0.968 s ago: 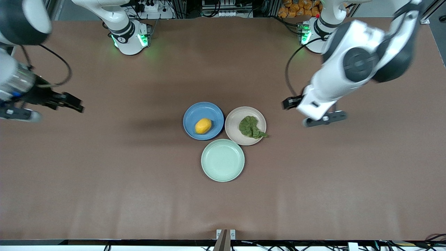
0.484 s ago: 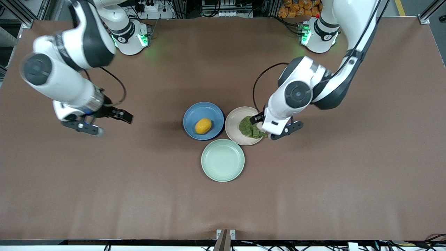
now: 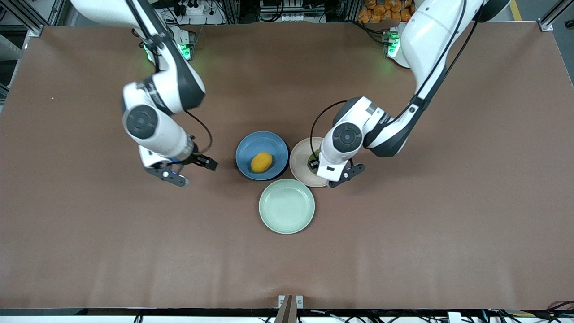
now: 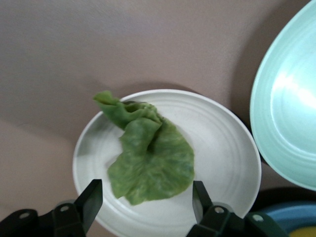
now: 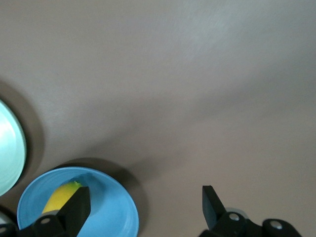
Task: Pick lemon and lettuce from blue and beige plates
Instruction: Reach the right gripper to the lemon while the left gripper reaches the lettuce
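Over the last second we have swung both arms in from the table's ends toward the cluster of plates at the middle of the front view, so we judge both reaches nearly finished and the grasps themselves not yet made. Our left gripper (image 4: pixel 147 207) now hangs over the beige plate (image 3: pixel 298 162), where a second ago it was well off toward the left arm's end of the table; in the left wrist view its two fingers (image 4: pixel 92 198) stand spread wide, one at each side of the lettuce (image 4: pixel 148 165), touching nothing and holding nothing. The lettuce lies flat on the beige plate, its pointed tail reaching toward the rim, and in the front view the wrist hides nearly all of it. Our right gripper (image 3: pixel 207 162) has come from the left edge of the front view to the bare table just beside the blue plate (image 3: pixel 251 146), on the side toward the right arm's end. Its fingers (image 5: pixel 79 207) are likewise parted and empty in the right wrist view, with the lemon (image 3: pixel 262 162) on the blue plate, untouched and not yet between them. The empty mint-green plate (image 3: pixel 287 206) sits lower in the front view, just beside both other plates. We judge the left arm ready to descend and the right one short of its target.
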`<move>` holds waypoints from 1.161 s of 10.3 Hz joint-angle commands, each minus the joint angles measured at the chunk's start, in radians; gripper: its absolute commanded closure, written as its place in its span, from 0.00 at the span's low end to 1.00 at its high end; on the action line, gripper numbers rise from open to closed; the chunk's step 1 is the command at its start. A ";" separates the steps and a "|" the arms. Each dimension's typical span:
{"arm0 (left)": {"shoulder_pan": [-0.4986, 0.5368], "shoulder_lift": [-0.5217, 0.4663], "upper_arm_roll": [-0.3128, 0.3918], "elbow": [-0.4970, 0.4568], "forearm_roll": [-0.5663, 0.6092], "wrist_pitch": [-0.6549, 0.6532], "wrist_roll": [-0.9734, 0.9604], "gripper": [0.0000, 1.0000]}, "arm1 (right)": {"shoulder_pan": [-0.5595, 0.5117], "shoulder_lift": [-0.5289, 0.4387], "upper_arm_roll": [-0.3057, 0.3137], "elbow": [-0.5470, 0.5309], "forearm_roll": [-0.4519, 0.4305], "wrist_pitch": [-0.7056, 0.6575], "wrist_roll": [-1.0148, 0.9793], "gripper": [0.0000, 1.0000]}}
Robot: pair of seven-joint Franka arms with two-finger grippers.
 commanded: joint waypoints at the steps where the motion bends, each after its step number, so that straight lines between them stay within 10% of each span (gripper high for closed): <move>1: -0.015 0.041 0.010 0.022 0.036 0.030 -0.030 0.21 | -0.002 0.051 -0.006 0.032 0.114 0.005 0.022 0.00; 5: -0.020 0.081 0.014 0.024 0.079 0.032 -0.030 0.38 | 0.070 0.129 -0.006 0.081 0.141 0.024 0.219 0.00; 7: -0.020 0.093 0.017 0.022 0.101 0.033 -0.030 0.91 | 0.099 0.156 -0.006 0.089 0.141 0.069 0.252 0.00; 8: -0.020 0.091 0.016 0.022 0.101 0.032 -0.031 1.00 | 0.115 0.168 -0.006 0.090 0.142 0.085 0.273 0.00; 12: -0.014 0.038 0.016 0.030 0.101 -0.017 -0.025 1.00 | 0.153 0.205 -0.006 0.112 0.147 0.129 0.339 0.00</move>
